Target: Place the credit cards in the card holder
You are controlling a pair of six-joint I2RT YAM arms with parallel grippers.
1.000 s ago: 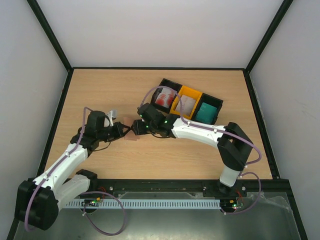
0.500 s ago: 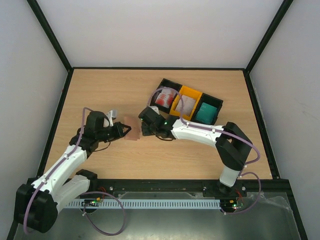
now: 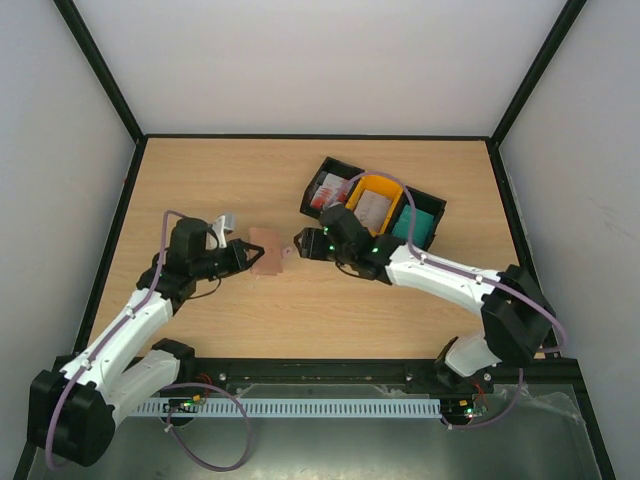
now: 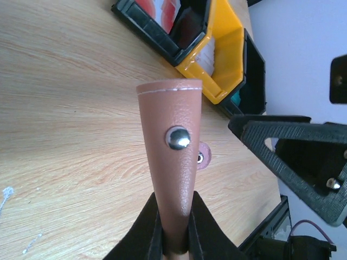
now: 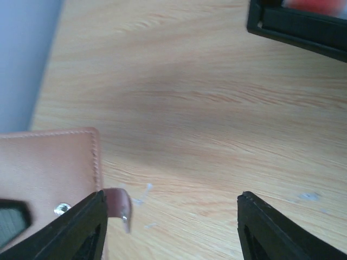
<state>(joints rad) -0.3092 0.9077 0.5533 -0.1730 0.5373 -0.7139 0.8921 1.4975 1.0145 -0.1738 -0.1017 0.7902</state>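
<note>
Step in hand, by my reading: opening the card holder. No card is loaded yet.

- Nearest the bases: the left gripper (image 3: 243, 257) is clenched on the near edge of the card holder (image 3: 265, 250). The holder is folded shut, brown outside up.
- The snap stud (image 4: 178, 137) faces the left wrist camera.
- The snap tab (image 4: 202, 157) pokes out from the holder's far side and looks unfastened.
- Just beyond the holder: the right gripper (image 3: 299, 247) is released, jaws wide, with the snap tab and bare table (image 5: 217, 108) showing between them. One finger (image 5: 81, 227) sits just beside the tab. I cannot tell whether they touch.
- Farther beyond the holder, well apart from it: three trays in a row with the credit cards in them.
  - Red-and-white cards (image 3: 328, 190) are in the black tray (image 3: 308, 195) closest to the holder.
  - A white card (image 3: 374, 208) is in the orange tray (image 3: 385, 181).
  - A teal card (image 3: 418, 226) is in the farthest black tray (image 3: 437, 205).

Next move, as I judge it: the right gripper must catch the tab or the free flap and fold it back, with the left clamp as anchor, to bare the pockets. It then fetches a card. The flap edge is thin, and a hard pull could drag the holder out of the clamp.

Not readable:
- The holder's inside pockets are hidden.
- The number of cards per tray cannot be made out.
- Part of the orange tray is covered by the right wrist.
- I cannot tell whether the holder rests on the table or hangs above it.
</note>
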